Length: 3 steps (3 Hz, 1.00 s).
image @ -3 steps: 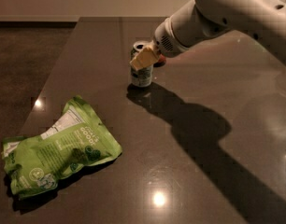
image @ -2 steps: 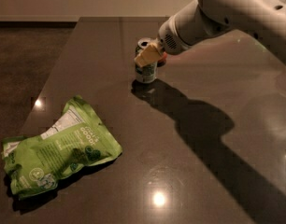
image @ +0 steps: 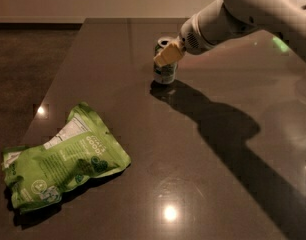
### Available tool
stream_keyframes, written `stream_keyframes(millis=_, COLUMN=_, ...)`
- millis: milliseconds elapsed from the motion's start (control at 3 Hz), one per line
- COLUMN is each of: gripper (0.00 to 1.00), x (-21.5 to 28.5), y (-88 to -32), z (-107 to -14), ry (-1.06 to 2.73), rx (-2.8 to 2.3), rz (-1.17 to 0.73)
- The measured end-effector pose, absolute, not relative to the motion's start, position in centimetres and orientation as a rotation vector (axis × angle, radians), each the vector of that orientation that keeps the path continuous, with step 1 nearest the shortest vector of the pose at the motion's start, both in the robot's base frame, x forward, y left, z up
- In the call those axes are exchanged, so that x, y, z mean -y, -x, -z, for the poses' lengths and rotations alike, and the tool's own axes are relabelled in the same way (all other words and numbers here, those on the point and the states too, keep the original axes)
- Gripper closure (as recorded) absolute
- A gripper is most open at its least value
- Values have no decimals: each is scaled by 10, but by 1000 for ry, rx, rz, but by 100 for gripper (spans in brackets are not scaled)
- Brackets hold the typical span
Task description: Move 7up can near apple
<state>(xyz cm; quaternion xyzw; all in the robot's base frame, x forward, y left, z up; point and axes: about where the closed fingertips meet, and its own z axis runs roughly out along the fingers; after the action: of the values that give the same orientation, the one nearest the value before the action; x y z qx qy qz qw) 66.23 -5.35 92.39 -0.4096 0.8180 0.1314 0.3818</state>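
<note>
The 7up can [image: 164,73], silver-topped with a green and white body, stands upright on the dark table [image: 143,134] toward the far middle. My gripper [image: 166,54] reaches in from the upper right on a white arm [image: 243,14]. It is shut on the can's upper part, with one tan finger [image: 168,55] across the can's front. The apple is out of view.
A flat green snack bag [image: 60,164] lies at the front left of the table. The table's left edge runs diagonally from the far middle to the near left, with dark floor [image: 23,69] beyond. The arm's shadow falls across the right half of the table.
My gripper and the can have moved together a little to the right across the table. The snack bag has not moved.
</note>
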Motion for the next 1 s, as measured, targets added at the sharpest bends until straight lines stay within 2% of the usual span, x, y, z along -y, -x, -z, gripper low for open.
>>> stream_keyframes(millis=667, gripper=100, x=75, y=-679, z=-917, ry=1055, rx=-2112, rz=-309)
stream_keyframes(millis=1000, gripper=82, x=84, y=-685, z=-914, ry=1051, rx=-2132, rz=-291)
